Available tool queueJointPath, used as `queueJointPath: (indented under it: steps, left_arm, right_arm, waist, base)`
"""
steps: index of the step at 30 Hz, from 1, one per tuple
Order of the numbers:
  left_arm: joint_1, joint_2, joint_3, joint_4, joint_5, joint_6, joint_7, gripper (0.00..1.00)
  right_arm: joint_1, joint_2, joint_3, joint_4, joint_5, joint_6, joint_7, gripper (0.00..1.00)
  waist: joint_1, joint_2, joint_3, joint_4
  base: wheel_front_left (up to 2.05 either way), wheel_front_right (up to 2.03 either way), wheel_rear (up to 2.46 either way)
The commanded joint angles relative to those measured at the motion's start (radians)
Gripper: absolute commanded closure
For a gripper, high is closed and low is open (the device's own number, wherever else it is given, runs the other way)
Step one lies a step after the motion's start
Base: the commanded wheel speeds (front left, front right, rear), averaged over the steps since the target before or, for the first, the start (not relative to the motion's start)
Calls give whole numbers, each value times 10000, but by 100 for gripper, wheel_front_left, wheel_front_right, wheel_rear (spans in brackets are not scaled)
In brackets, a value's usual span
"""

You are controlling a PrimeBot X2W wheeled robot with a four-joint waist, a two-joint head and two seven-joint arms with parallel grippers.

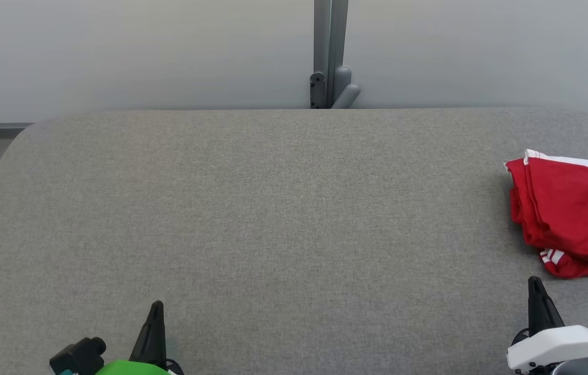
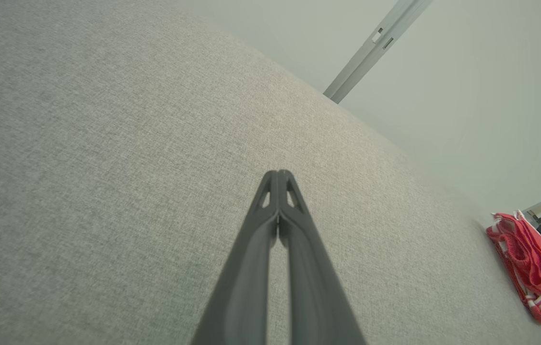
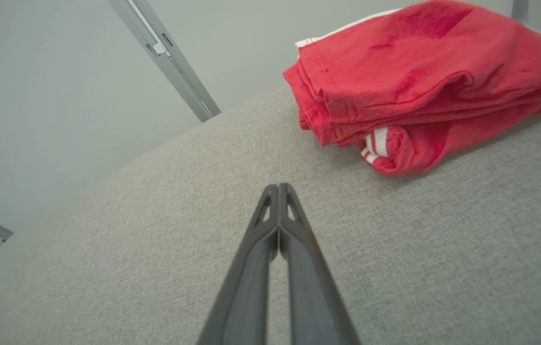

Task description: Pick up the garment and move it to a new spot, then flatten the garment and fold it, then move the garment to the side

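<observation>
- Counter: grey cloth-covered top with rounded far corners.
- Garment: red with white trim, lying as a layered bundle at the counter's far right edge and partly cut off by the head view. That placement fits either a folded piece already set aside or a bundle waiting to be carried (I can't tell which).
- Handling, my judgement: soft, light and limp. It should sag and shed layers if I lift it by one ply. It looks neither fragile nor slippery on this cloth.
- Hold, my judgement: the stacked edges facing the counter's middle, pinched through all layers, with one grip toward each end.
- Right pincer: fingers pressed together on nothing, just short of the garment's near edge.
- Left pincer: likewise closed and empty, well apart from the garment.
- Striped cuff: poking out at the near side (a poor handle, likely to pull free alone).
</observation>
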Motion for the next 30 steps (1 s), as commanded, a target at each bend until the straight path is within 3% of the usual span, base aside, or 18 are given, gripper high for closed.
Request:
queueJointPath:
  steps: [1, 30]
  left_arm:
    - [-345, 105, 127, -151, -481, -27, 79, 100]
    - [-991, 170, 803, -281, -4174, -123, 1015, 100]
  right_arm:
    - [-280, -120, 18, -166, 525, -2, 91, 100]
    - [-821, -178, 283, -233, 4888, -5, 1096, 100]
  waist:
    - [0, 0, 3, -14]
    - [0, 0, 43, -227]
  base:
    - [0, 0, 0]
    - [0, 0, 0]
